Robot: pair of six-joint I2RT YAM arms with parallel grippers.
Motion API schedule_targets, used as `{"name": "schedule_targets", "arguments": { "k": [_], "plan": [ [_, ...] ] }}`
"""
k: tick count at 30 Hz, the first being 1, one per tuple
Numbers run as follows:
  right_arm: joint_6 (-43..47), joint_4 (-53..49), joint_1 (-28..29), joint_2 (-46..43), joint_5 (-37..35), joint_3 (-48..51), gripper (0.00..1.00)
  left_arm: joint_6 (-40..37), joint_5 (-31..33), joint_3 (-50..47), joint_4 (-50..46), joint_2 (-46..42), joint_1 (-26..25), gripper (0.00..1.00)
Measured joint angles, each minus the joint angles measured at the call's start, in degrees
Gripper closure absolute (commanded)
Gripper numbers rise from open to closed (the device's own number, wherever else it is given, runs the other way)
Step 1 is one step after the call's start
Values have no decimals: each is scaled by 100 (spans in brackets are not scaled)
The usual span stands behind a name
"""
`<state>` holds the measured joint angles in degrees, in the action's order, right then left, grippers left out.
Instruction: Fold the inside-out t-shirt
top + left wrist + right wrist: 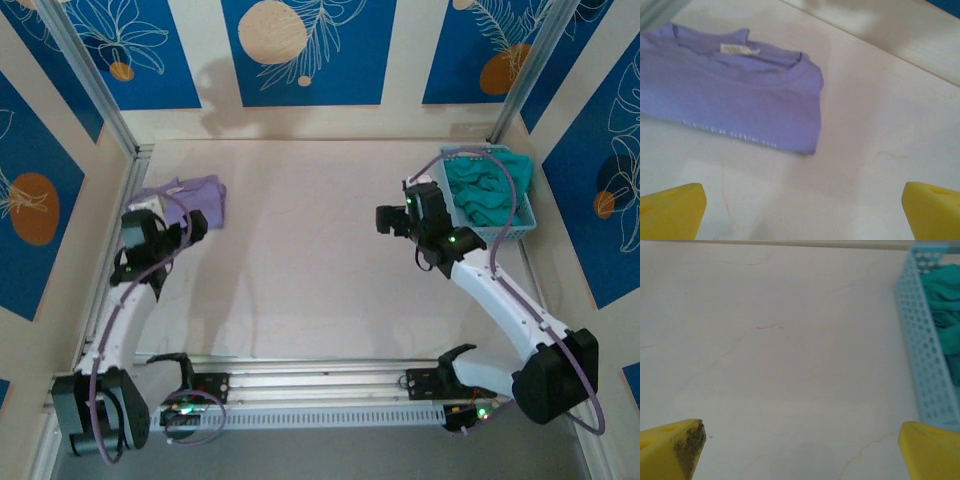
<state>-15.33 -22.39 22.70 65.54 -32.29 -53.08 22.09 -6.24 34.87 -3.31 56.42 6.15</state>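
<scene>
The inside-out t-shirt (192, 195) is lavender-purple and lies folded into a compact rectangle at the table's far left. In the left wrist view the t-shirt (740, 100) shows its collar and white neck label (738, 49) facing up, with a line of white lettering along the near edge. My left gripper (190, 228) hangs just in front of the shirt's near right corner, open, its yellow fingertips (672, 210) wide apart over bare table, nothing between them. My right gripper (392, 222) is open too, its fingertips (675, 447) spread over bare table left of the basket.
A light-blue perforated basket (520, 215) at the far right holds a crumpled teal-green garment (485, 190). In the right wrist view the basket wall (922, 340) stands close on the right. Low walls edge the table at the back and sides.
</scene>
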Motion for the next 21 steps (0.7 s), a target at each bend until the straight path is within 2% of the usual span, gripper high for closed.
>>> {"name": "schedule_targets", "arguments": {
  "k": [3, 6, 10, 14, 18, 21],
  "plan": [
    [-96, 214, -216, -61, -258, 448, 1, 127, 61, -509, 201, -339, -9, 0],
    [-61, 643, -472, -68, -417, 975, 1, 90, 398, -787, 299, -516, -9, 0],
    [372, 2074, -719, -66, -498, 2164, 1, -66, 876, -1178, 949, -485, -9, 0],
    [597, 3456, -1078, 433, -280, 2914, 1, -391, 1126, -1679, 2203, 278, -15, 0],
    [752, 4476, -1368, 964, 44, 3047, 1, -728, 1121, -1952, 3491, 1397, -118, 0],
    [824, 5274, -1552, 1113, 452, 3110, 0, -986, 1141, -1923, 3893, 1871, -267, 0]
  ]
}}
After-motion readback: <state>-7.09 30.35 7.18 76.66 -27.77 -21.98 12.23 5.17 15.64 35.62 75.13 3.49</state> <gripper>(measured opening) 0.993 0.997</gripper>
